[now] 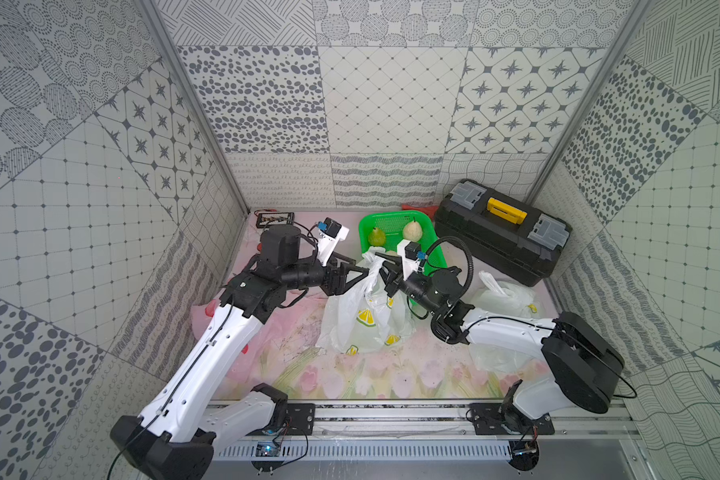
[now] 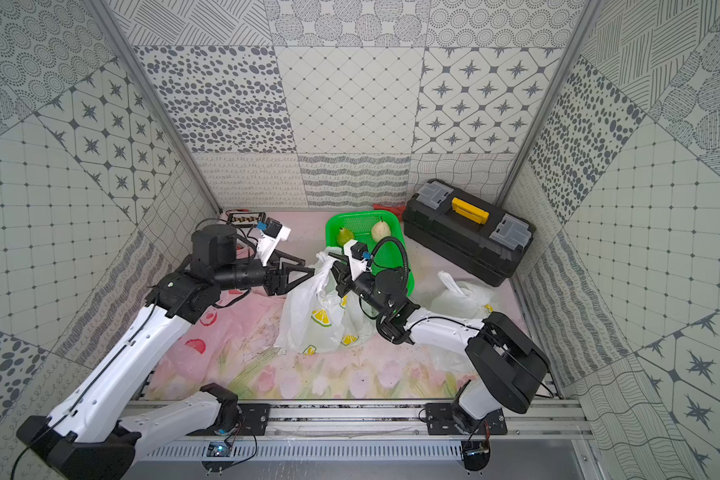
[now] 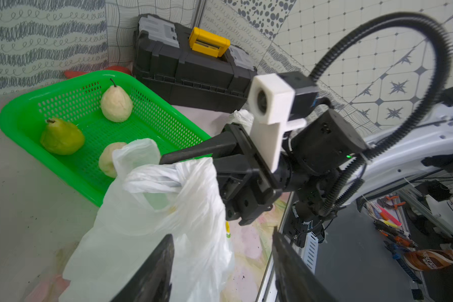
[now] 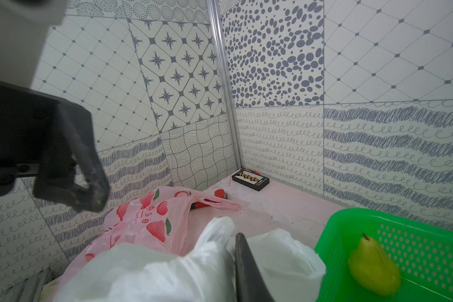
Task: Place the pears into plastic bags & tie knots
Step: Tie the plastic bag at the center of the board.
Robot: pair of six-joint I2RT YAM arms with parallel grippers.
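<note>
One toolbox (image 1: 504, 232) sits at the back, beside the basket (image 1: 364, 224), where three pears (image 3: 62, 136) lie loose. Against the basket's near side stands a bulging lemon bag (image 1: 358, 316) with its handles (image 3: 152, 180) pulled up and twisted. A white bag (image 1: 504, 295) on the right looks tied, and a pink bag (image 4: 152, 217) sits puffed up on the left. We judge the step to be knotting the lemon bag. The left gripper (image 1: 361, 266) gapes beside the handles, holding nothing. The right gripper (image 1: 381, 262) is at the twisted handle, and grips it. Next we would want the left jaws around a free handle, pulling it tight against the right
</note>
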